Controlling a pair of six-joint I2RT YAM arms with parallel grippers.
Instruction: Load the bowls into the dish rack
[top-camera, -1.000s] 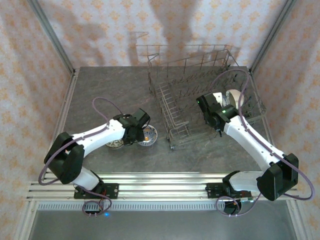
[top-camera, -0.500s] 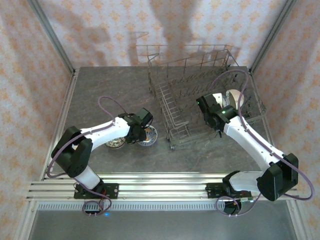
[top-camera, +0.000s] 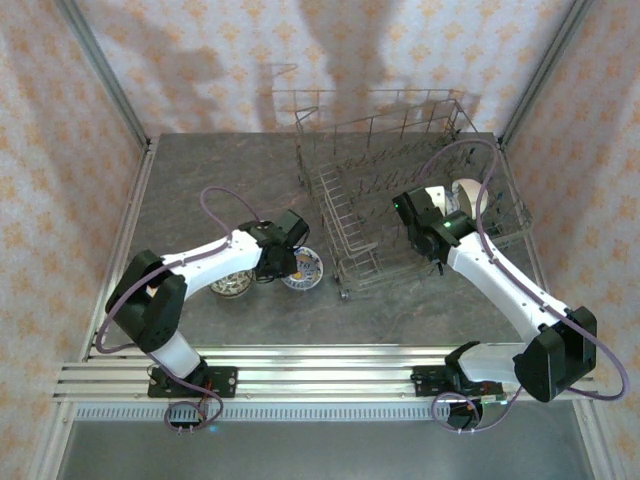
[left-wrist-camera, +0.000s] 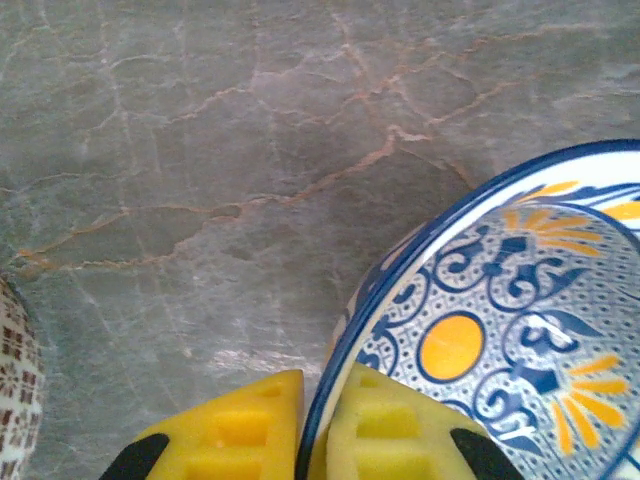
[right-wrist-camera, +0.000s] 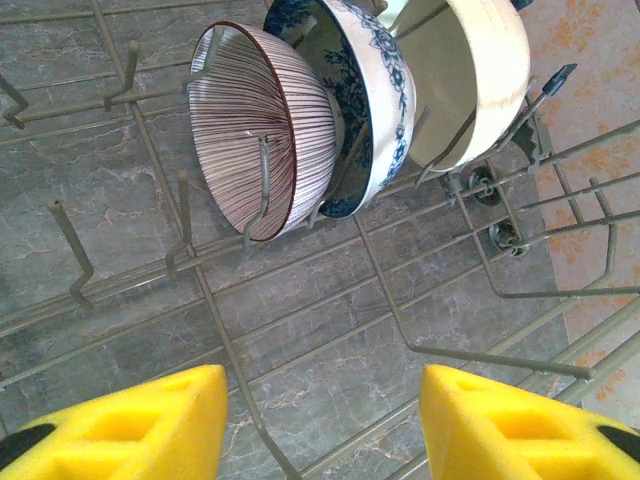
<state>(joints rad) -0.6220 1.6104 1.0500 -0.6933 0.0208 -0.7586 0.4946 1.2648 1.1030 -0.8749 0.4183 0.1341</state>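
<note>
Dish rack (top-camera: 335, 210): a grey wire basket with upright tines, standing on the dark veined counter (top-camera: 210, 180). Everything below is placed from it.
Left hand (left-wrist-camera: 318, 432): just off the rack's near left corner, low over the counter. Its two yellow pads are pinched tight on a bowl's rim, one pad inside and one outside.
Held bowl (left-wrist-camera: 497, 330): blue and white, with an orange dot and orange rays painted inside. It is just left of the rack's near left corner, close to the wire foot there, and looks a little tilted. From here I cannot tell whether its base touches the counter.
Second loose bowl (top-camera: 231, 287): on the counter, further left of the rack than the held one, tucked against the left forearm. It has a brown and cream pattern, and its edge peeks in at the lower left of the left wrist view.
Right hand (right-wrist-camera: 325, 420): inside the rack, over its wire floor toward the right side. The yellow pads are spread wide, with nothing between them.
Striped bowl (right-wrist-camera: 255, 120): in the rack's right part, standing on edge between tines, with fine dark lines on white inside.
Blue-flowered bowl (right-wrist-camera: 368, 95): on edge directly behind the striped one, close against it.
Cream bowl (right-wrist-camera: 478, 75): third in that row, on edge, nearest the rack's right wall.
</note>
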